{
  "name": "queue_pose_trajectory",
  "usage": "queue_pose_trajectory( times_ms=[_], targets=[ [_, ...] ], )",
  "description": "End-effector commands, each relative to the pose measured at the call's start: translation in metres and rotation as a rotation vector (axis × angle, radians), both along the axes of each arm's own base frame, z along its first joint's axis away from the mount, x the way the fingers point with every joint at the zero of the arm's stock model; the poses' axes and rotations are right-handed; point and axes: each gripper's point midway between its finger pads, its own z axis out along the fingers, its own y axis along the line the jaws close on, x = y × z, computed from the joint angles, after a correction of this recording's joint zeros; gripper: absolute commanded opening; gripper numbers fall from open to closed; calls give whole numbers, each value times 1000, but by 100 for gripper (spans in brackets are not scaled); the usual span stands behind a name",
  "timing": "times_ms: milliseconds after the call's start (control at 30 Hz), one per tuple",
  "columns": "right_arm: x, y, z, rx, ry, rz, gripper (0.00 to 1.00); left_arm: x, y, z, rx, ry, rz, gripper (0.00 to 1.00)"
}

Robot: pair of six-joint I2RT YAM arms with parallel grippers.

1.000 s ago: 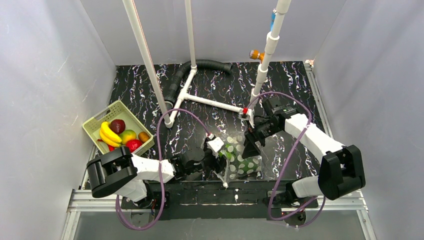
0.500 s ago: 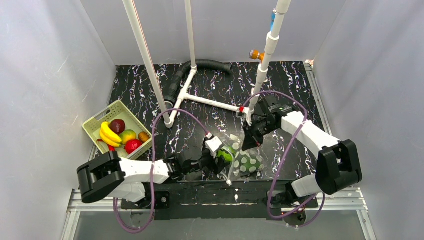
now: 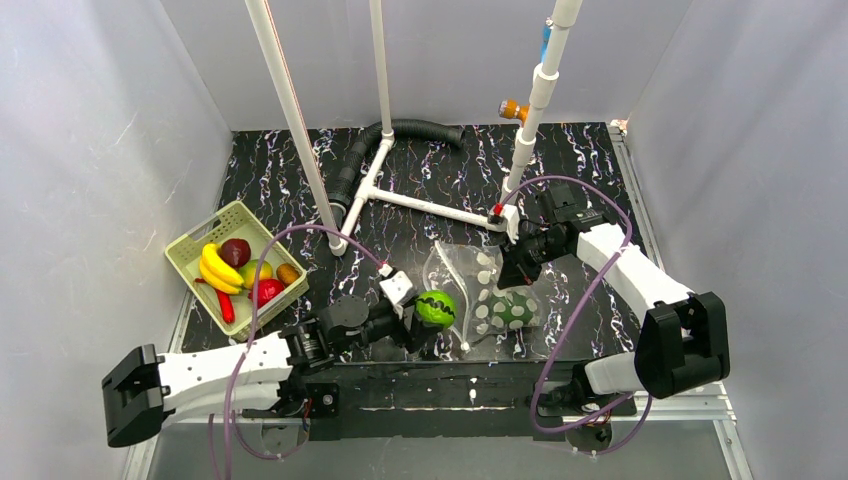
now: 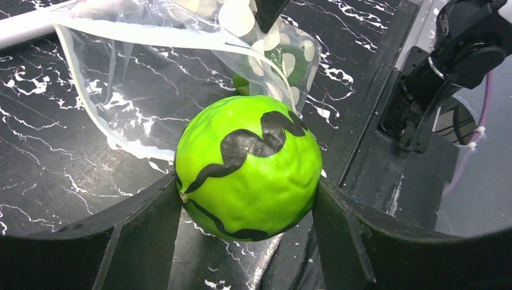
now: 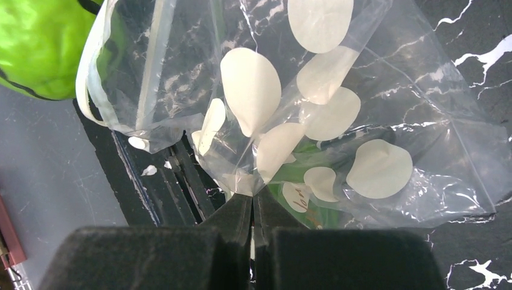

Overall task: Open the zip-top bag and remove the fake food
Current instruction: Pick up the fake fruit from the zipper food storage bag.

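Observation:
A green ball with black stripes (image 4: 247,163), one piece of the fake food, sits clamped between the two fingers of my left gripper (image 4: 246,181), just outside the mouth of the zip-top bag (image 4: 139,78). From above, the ball (image 3: 436,308) hangs left of the clear dotted bag (image 3: 478,290), which lies on the table. My right gripper (image 5: 252,202) is shut on a pinch of the bag's plastic (image 5: 326,121). Another green piece (image 3: 515,308) shows through the bag.
A pale green basket (image 3: 205,235) at the left holds a banana (image 3: 218,268), a dark red fruit (image 3: 236,250) and a red one (image 3: 266,290). A red chili (image 3: 226,306) lies in it too. White pipes (image 3: 420,205) and a black hose (image 3: 400,130) cross the back of the table.
My right gripper has shut on the bag. The left arm has drawn back to the left, taking the green ball out of the bag's mouth. The bag now lies flatter.

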Motion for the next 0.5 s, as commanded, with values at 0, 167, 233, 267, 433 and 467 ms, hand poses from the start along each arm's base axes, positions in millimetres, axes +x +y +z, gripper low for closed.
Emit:
queue_pose_trajectory(
  times_ms=[0, 167, 233, 267, 433, 467],
  targets=[
    [10, -1, 1, -17, -38, -7, 1, -8, 14, -6, 31, 53, 6, 0],
    [13, -3, -1, -29, -42, -18, 1, -7, 39, -3, 109, 103, 89, 0],
    [14, -3, -1, -30, -43, -21, 1, -5, 54, 0, 140, 118, 137, 0],
    [13, -3, -2, -32, -40, -22, 1, -3, 60, 1, 153, 122, 161, 0],
    [15, -4, -2, -36, -41, -26, 1, 4, 86, 14, 187, 142, 255, 0],
    [15, -5, -3, -38, -41, -27, 1, 5, 91, 15, 195, 146, 273, 0]
  ],
)
